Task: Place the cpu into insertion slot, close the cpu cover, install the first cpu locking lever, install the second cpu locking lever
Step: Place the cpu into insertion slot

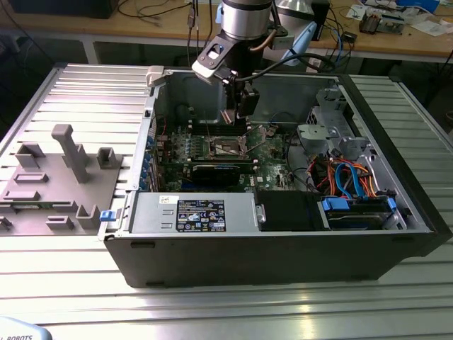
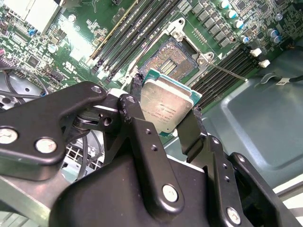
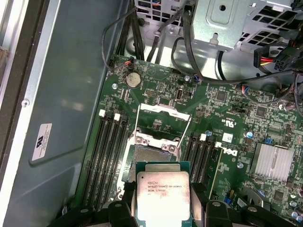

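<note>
One cpu (image 3: pixel 162 196) is clamped by its opposite edges between the two fingers of my end effector (image 2: pixel 165 103), its dull silver top showing in both wrist views. I hold it inside the open computer case (image 1: pixel 269 248), above the green motherboard (image 3: pixel 222 101) and near the insertion slot (image 3: pixel 150 158), not touching it. The slot is bare, its contact field exposed. The cpu cover (image 3: pixel 163 109) stands swung up on its hinge at the slot's edge. Black memory slots (image 3: pixel 106 156) run along both sides of the slot.

Also in the case are a silver power supply (image 1: pixel 195 212) against the front wall, a metal drive cage (image 1: pixel 322 110), and blue and orange cables (image 1: pixel 347 177).

The case rests on a ribbed metal desk (image 1: pixel 71 283). A grey fixture block (image 1: pixel 49 191) lies near the desk's edge at the exterior view's left, well apart from my arm. Behind it stands a wooden desk (image 1: pixel 396 42) strewn with cables and clutter.
</note>
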Controlling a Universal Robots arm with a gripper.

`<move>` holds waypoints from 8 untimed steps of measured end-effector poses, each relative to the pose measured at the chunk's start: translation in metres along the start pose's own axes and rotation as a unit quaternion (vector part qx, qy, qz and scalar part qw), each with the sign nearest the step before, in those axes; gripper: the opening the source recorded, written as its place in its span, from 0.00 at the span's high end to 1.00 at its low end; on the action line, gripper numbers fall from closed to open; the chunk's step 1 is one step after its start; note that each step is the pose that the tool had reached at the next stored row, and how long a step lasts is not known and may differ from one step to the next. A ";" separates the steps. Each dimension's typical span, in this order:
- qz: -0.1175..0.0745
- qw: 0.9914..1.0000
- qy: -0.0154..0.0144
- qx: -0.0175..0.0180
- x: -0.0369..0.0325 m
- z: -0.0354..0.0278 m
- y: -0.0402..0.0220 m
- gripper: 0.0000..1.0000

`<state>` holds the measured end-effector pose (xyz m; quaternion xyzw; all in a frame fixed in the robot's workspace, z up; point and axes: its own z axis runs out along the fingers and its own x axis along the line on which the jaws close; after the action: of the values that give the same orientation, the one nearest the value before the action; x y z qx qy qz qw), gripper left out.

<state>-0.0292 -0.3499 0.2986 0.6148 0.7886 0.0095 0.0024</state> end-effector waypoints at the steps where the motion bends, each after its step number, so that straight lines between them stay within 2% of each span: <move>1: 0.000 1.000 0.000 0.000 0.0000 0.0000 0.0000 0.46; 8: 0.003 1.000 0.000 0.000 0.0000 0.0000 0.0000 0.46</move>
<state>-0.0292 -0.3499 0.2986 0.6170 0.7869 0.0095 0.0025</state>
